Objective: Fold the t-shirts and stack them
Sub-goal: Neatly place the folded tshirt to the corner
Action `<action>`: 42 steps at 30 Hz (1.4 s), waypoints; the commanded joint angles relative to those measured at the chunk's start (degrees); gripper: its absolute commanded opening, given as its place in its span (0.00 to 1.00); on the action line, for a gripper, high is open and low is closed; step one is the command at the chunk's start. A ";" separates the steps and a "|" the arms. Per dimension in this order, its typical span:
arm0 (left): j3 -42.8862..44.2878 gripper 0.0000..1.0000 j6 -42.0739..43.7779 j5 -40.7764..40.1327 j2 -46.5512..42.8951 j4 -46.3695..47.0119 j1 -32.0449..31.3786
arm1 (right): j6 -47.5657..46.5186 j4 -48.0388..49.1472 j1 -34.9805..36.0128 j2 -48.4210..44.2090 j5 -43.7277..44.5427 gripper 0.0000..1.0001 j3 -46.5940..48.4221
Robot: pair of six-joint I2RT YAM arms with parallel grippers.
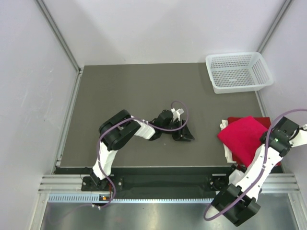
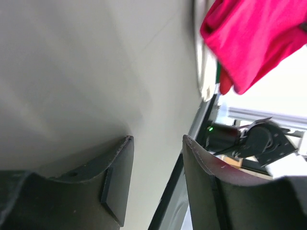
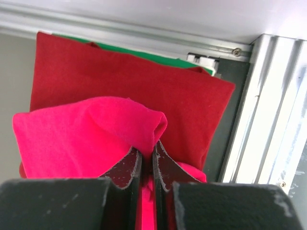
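So the stack sits at the right edge of the dark grey worktop (image 1: 134, 96), about mid-height in the overhead view. A bright red folded cloth t-shirt (image 1: 242, 134) lies skewed on top of a darker red t-shirt (image 3: 120, 76). A thin green layer (image 3: 144, 50) peeks out from under that one along the top of the right wrist view. The right hand (image 3: 145, 153) is at the lower right of the overhead shot. Up close its fingers (image 3: 163, 167) are squeezed nearly together with a rolled fold of the bright shirt's edge pinched between them, so it's got hold of the top shirt. The left hand (image 1: 183, 134) is out in the middle of the worktop, well apart from the stack. Its wrist view shows the jaws roughly half open with nothing in them, just bare surface behind and the red cloth way up in the top right corner. The white plastic mesh basket (image 1: 238, 72) is off in the upper right of the overhead frame.
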 commanded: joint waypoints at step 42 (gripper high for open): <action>31.53 0.29 -6.45 -10.57 19.90 10.99 -11.28 | 3.59 1.94 -3.05 -2.46 5.27 0.00 -2.07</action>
